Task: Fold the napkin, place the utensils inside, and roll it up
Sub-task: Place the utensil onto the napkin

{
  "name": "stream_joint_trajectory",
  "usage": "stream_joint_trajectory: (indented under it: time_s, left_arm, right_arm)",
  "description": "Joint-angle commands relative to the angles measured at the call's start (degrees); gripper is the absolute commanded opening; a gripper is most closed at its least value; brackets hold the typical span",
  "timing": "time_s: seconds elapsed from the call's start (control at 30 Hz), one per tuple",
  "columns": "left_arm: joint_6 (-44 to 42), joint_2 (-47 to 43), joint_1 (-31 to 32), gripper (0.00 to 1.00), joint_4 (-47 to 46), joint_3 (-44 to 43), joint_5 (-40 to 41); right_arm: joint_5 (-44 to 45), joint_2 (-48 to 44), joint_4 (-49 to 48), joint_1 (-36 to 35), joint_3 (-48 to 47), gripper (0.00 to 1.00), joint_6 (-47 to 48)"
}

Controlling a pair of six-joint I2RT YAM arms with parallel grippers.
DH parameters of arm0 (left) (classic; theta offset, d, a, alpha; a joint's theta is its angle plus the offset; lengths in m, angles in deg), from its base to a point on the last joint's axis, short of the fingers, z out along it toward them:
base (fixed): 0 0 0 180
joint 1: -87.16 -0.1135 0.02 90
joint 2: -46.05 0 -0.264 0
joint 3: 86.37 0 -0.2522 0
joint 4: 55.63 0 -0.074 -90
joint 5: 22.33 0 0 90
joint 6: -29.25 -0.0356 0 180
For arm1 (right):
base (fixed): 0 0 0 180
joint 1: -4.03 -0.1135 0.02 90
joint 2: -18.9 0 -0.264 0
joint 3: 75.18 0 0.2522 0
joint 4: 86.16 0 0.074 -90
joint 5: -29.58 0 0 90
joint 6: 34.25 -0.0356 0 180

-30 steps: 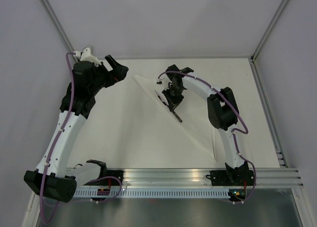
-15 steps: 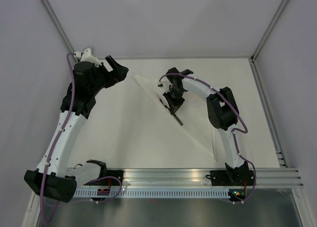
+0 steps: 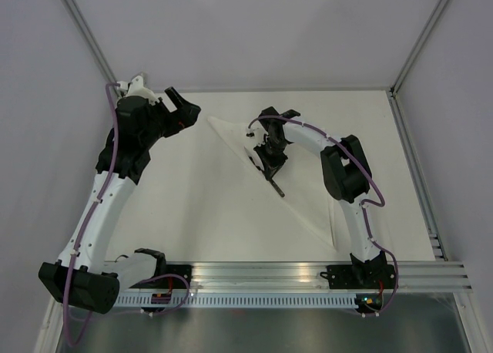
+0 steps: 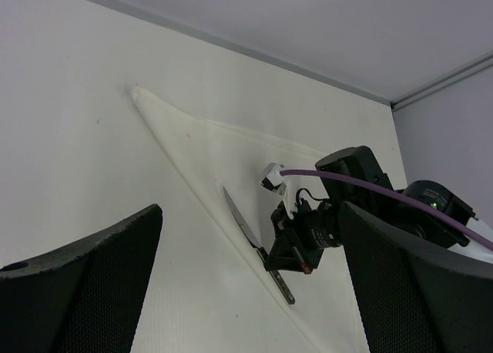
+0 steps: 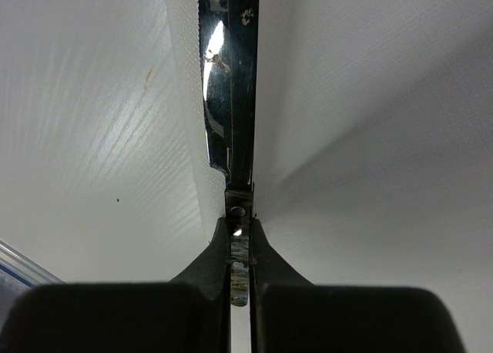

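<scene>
1. Napkin [image 3: 308, 195] is already folded into a triangle and lies flat on the table [image 3: 192, 206]. Its long edge runs from the far middle down toward the right arm's base.
2. The knife [image 4: 245, 228] sits just inside that long edge, blade pointing to the far corner and dark handle toward the near side.
3. The right gripper [image 5: 239, 231] is pressed together and pinching the knife at the spot where the blade meets the handle. The wrist view shows it clamped tight there.
4. The left gripper [image 3: 181, 106] is spread wide with nothing in it, hanging off the napkin's far left corner and not touching the cloth.
5. Compared with 1 second ago, the knife's handle tip has crept a little toward the near edge and lines up closer with the fold. The right gripper barely shifted and the left arm hasn't budged.
6. That reads as the knife being settled onto the cloth, so the fold is done and the placing step is nearly there.
7. Letting go and rolling are not yet done, and it's hard to tell if the blade is fully resting on the cloth.
</scene>
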Motion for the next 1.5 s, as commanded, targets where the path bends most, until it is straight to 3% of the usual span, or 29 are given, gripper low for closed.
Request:
stream_joint_trajectory:
  time_s: [0.0, 0.93, 1.03, 1.27, 1.47]
  left_arm:
    - [-0.61, 0.07, -0.36, 1.0, -2.22, 0.49, -1.17]
    - [-0.78, 1.21, -0.63, 1.0, -2.92, 0.93, -1.79]
    - [-0.87, 1.3, -0.71, 1.0, -3.01, 0.93, -1.96]
    - [-1.13, 1.3, -0.8, 1.0, -3.01, 1.02, -2.31]
    - [-1.75, 1.13, -0.89, 1.0, -4.24, 1.45, -4.77]
  right_arm:
    - [2.18, -0.88, 2.01, -0.28, 0.03, 0.0, -3.26]
    - [4.55, 0.17, 0.34, -0.99, 1.7, 0.01, -1.07]
    - [4.64, 0.26, 0.34, -0.99, 1.61, 0.06, -1.07]
    - [4.2, -0.53, 0.87, -0.99, 0.82, 0.4, -0.89]
    - [2.88, -2.46, 2.09, -0.73, -1.9, 0.53, -0.89]
